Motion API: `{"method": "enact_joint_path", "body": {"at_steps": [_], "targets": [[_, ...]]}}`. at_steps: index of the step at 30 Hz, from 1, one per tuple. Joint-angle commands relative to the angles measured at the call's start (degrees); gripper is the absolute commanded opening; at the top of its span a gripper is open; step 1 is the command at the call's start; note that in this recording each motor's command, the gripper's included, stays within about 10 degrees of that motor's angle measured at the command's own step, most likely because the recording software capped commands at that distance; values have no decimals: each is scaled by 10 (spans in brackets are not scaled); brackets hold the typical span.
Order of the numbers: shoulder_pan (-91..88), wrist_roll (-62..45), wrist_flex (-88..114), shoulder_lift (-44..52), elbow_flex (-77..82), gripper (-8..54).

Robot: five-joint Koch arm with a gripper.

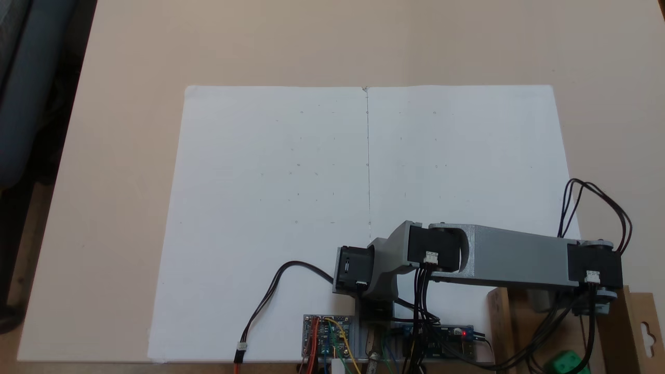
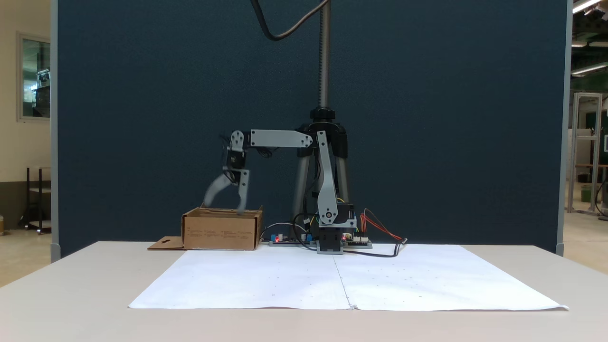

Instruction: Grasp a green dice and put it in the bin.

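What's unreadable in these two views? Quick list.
- Green dice: in a fixed view, cut by the bottom edge and crossed by cables; pips unreadable. It rests in the bin.
- Bin interior: in a fixed view, hidden behind its front wall.
- Gripper: jaws spread, motion-blurred; lower tip hidden behind the bin rim.

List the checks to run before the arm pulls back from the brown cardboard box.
1. Small green plastic dice inside the brown cardboard box: ok, in the fixed view from above it lies between the walls.
2. Gripper open: ok, jaws spread partway.
3. Gripper over the box: ok, it hangs above the opening.
4. Fingertips above the rim: cannot tell, one is blurred at rim height.
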Motion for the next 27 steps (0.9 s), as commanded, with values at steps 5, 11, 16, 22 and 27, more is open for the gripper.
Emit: {"method": "enact_joint_path", "body": {"at_steps": [5,11,16,22,27], "targets": [[-34,-52,-15,46,40,440],[-87,-39,-16,86,107,442],[-185,38,-32,163,142,446],[-362,98,-169,304,142,442],[-551,98,-272,394,142,442]]}}
